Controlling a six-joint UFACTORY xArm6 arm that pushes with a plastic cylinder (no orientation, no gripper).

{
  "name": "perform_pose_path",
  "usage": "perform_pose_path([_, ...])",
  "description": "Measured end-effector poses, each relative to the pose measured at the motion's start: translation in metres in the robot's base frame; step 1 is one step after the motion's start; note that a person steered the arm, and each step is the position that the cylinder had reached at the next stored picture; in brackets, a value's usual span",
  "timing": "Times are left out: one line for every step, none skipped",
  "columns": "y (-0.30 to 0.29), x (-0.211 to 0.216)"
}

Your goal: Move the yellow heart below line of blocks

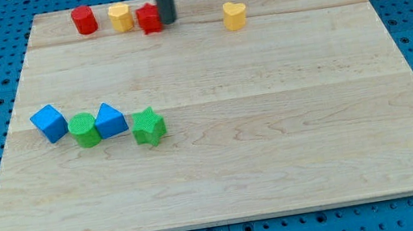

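Task not begun: yellow heart (234, 15) sits at the counter (277, 146) top, well above the blue-green row, my tip (168, 21) apparently touching the red block (148, 18); no gripper fitted.

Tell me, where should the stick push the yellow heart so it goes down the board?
No gripper here, only pushing. I'd set my tip against the yellow heart on its top side, probably mid-width so it doesn't spin, then push toward the view's bottom. My tip now sits left, beside the red block.

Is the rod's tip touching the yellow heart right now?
Apart. The camera view shows bare wood between my tip and the yellow heart, which sits off to the view's right; my tip is beside the red block instead.
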State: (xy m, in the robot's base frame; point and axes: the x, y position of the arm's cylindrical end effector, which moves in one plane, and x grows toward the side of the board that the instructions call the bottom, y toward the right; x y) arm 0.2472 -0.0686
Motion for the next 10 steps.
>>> perform_pose_path([0.046, -0.016])
perform_pose_path([0.173, -0.039])
perform_pose_path([0.229, -0.005])
perform_pose_path([0.153, 0.006])
perform_pose_path([0.148, 0.022])
perform_pose_path([0.140, 0.041])
perform_pose_path([0.103, 0.040])
perform_pose_path([0.024, 0.010])
perform_pose_path([0.046, 0.028])
perform_pose_path([0.148, 0.058])
